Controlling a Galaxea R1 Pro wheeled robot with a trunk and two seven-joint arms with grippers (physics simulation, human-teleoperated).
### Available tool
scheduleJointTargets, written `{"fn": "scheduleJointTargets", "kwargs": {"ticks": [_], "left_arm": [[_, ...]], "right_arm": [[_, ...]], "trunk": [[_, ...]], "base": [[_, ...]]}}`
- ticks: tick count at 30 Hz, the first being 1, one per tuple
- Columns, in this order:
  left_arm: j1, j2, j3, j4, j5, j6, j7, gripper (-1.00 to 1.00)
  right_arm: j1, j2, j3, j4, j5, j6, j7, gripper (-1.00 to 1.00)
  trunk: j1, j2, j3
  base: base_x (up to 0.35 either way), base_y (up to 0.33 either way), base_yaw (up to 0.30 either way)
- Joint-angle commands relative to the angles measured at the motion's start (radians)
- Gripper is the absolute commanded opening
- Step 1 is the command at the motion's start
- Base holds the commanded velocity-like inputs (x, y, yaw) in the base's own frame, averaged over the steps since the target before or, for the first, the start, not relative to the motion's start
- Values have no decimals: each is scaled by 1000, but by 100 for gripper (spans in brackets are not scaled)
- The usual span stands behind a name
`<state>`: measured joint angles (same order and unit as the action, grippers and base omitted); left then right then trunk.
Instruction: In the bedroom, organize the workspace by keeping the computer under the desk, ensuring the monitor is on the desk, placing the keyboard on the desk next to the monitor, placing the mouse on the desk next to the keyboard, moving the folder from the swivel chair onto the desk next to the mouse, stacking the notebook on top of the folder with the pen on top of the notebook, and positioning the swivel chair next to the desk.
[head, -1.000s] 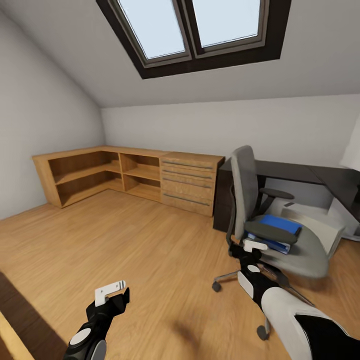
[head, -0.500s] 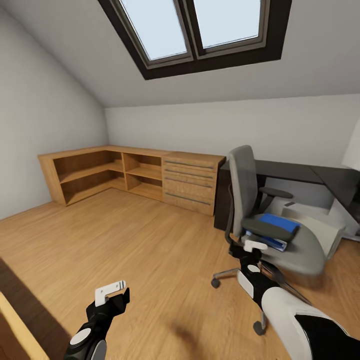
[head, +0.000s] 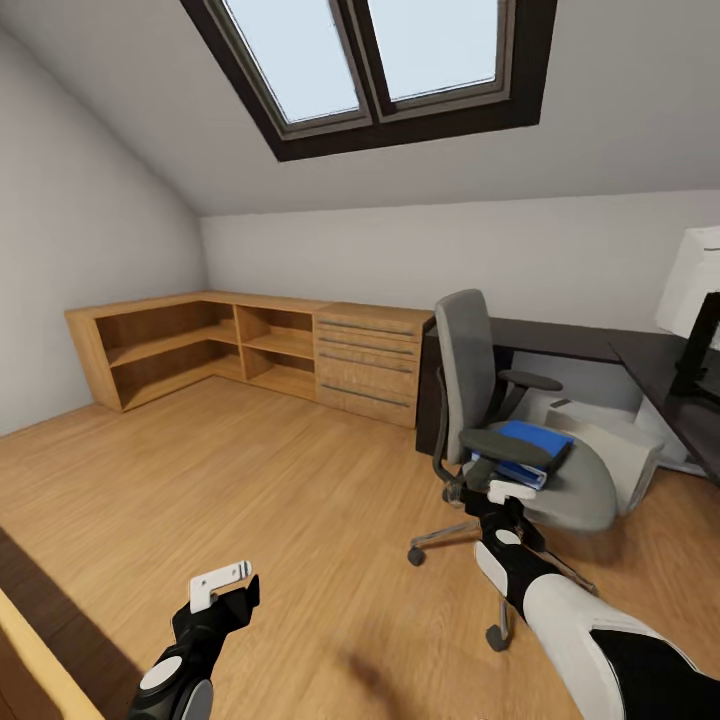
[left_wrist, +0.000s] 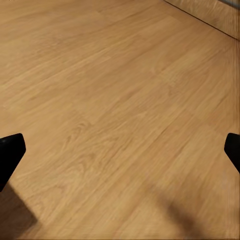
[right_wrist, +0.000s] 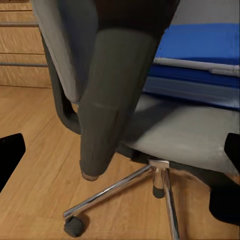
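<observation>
Wooden flooring is stretching across this attic bedroom, and your swivel chair (head: 520, 440) is standing just beside the dark bench (head: 600, 345), carrying the blue folder (head: 528, 448) on its seat behind the armrest (right_wrist: 115, 95). Your right gripper (head: 508, 492) is hovering close to that armrest with its fingers (right_wrist: 10, 155) spread wide, while your left gripper (head: 222, 583), fingers (left_wrist: 10, 152) also spread, is hanging over bare floor. Reaching straight in risks clipping the armrest and rolling the chair away, possibly sliding the folder off the seat.
</observation>
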<state>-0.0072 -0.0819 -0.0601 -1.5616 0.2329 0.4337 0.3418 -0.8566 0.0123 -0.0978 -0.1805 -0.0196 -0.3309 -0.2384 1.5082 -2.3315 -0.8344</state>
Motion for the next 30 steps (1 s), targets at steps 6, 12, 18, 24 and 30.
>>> {"fn": "scheduleJointTargets", "kwargs": {"ticks": [6, 12, 18, 24, 30], "left_arm": [[0, -1, 5, -10, 12, -1, 10, 100], [0, -2, 11, -12, 14, -1, 12, 100], [0, -2, 17, -12, 14, -1, 12, 100], [0, -1, 23, -12, 14, -2, 13, 100], [0, 0, 25, -11, 13, -3, 13, 100]], "right_arm": [[-1, -5, -11, 2, -39, -8, 2, 100], [-1, -22, -13, 3, -221, -8, 3, 100], [-1, -49, -13, 3, -333, -8, 4, 100], [-1, -73, -13, 3, -426, -7, 4, 100], [-1, -95, -13, 4, -515, -5, 5, 100]], "trunk": [[0, 0, 1], [0, 0, 4], [0, 0, 6], [0, 0, 8], [0, 0, 10]], "base": [[-1, -1, -244], [0, 0, -259], [0, 0, -261], [0, 0, -262], [0, 0, -264]]}}
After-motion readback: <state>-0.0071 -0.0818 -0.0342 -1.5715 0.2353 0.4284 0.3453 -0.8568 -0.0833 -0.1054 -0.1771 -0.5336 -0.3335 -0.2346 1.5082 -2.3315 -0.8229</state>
